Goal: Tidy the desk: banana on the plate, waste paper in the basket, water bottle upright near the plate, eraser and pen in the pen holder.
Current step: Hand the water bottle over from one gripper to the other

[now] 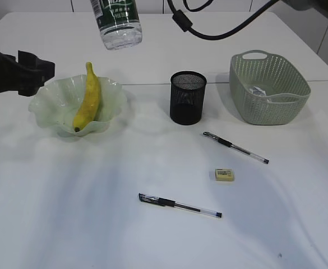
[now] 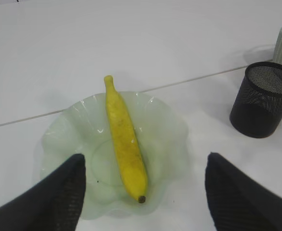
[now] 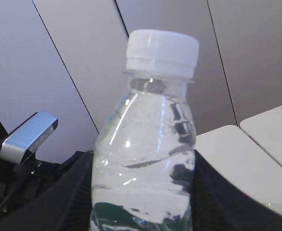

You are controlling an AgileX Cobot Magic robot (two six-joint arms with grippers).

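Note:
A yellow banana (image 1: 88, 101) lies in the pale green wavy plate (image 1: 51, 103). My left gripper (image 2: 143, 192) hovers open over the near rim of the plate (image 2: 63, 144), with the banana (image 2: 124, 137) ahead of its fingers and untouched. The clear water bottle (image 3: 148, 159) with a white cap is clamped between the fingers of my right gripper (image 3: 143, 192). It hangs high in the air to the right of the plate, base down (image 1: 119, 22). Two pens (image 1: 235, 147) (image 1: 179, 205) and a cream eraser (image 1: 225, 175) lie on the table. The black mesh pen holder (image 1: 188, 98) stands mid-table. Waste paper (image 1: 259, 91) lies in the basket (image 1: 267, 109).
The left arm (image 1: 7, 73) reaches in from the left edge beside the plate. A black cable (image 1: 208, 31) loops across the top. A seam between tabletops runs behind the plate and the pen holder (image 2: 263, 101).

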